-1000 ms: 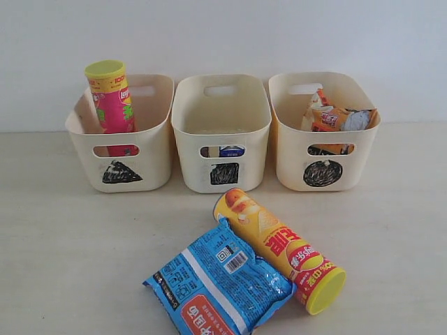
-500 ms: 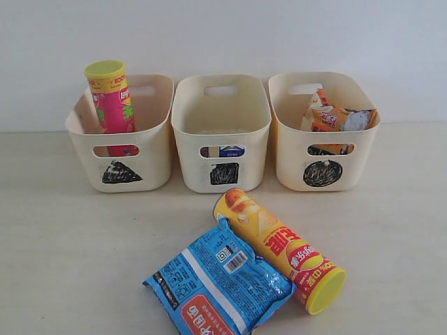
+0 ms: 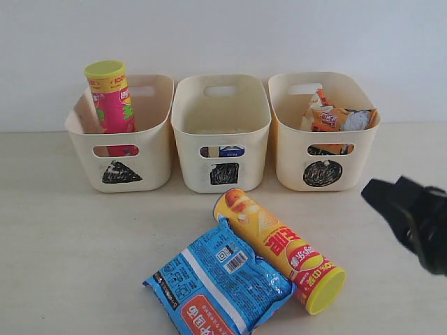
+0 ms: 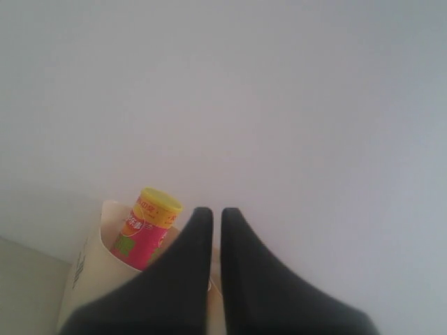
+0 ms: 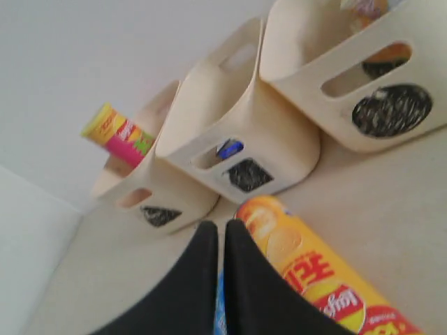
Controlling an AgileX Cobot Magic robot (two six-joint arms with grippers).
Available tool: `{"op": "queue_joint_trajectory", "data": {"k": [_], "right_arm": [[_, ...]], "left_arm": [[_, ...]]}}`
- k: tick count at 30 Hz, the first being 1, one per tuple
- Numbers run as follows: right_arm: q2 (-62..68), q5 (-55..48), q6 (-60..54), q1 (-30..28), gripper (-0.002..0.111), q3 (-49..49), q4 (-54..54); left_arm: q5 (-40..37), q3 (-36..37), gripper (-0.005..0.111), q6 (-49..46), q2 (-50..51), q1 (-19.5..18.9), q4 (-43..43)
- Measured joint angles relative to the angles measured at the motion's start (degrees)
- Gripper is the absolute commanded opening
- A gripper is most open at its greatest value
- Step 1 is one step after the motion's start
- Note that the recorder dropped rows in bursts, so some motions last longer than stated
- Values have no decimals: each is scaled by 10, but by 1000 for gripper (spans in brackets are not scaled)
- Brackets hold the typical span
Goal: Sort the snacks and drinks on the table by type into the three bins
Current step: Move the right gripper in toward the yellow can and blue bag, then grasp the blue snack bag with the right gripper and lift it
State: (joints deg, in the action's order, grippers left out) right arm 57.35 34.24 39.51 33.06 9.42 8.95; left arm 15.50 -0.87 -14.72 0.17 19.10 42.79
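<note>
The right hand (image 3: 371, 192), fingers pressed together and holding nothing, is seen well above the tabletop (image 3: 63, 265) at the right edge of the scene. It is pointed toward the yellow-red chip tube (image 3: 283, 251), which lies on its side. The left hand (image 4: 213, 218), likewise closed and empty, is held high, with the pink chip tube (image 4: 147, 234) ahead of it, to the left of its fingers.

The blue bag (image 3: 220, 283) is pressed against the lying tube, so the bag could be dragged along if the tube is taken carelessly. The tube, being round, could be rolled away by a glancing touch from fingers that are not opened in time.

The pink tube is stood leaning in the triangle bin (image 3: 157, 164) and could be knocked over when a second tube is lowered beside it. A blue-and-white carton (image 3: 231, 151) is glimpsed through the slot of the square bin (image 3: 192, 174). The orange bag (image 3: 328, 117) is propped in the circle bin (image 3: 290, 171).

The tabletop is pale, matte and faintly grained, so little grip is likely offered to a rolling tube. A plain white wall (image 3: 279, 35) is seen behind the bins.
</note>
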Motion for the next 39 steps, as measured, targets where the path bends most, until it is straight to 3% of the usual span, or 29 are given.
{"op": "queue_joint_trajectory", "data": {"k": [8, 11, 17, 20, 30, 39], "right_arm": [[28, -18, 17, 100, 4, -27, 1], [80, -19, 44, 127, 20, -27, 1], [222, 53, 119, 171, 65, -25, 1], [284, 100, 162, 177, 78, -12, -4], [432, 129, 264, 178, 80, 93, -82], [486, 153, 280, 178, 80, 116, -78]], "left_arm": [[0, 0, 4, 0, 0, 0, 0], [0, 0, 4, 0, 0, 0, 0], [0, 0, 4, 0, 0, 0, 0], [0, 0, 4, 0, 0, 0, 0], [0, 0, 4, 0, 0, 0, 0], [0, 0, 4, 4, 0, 0, 0]]}}
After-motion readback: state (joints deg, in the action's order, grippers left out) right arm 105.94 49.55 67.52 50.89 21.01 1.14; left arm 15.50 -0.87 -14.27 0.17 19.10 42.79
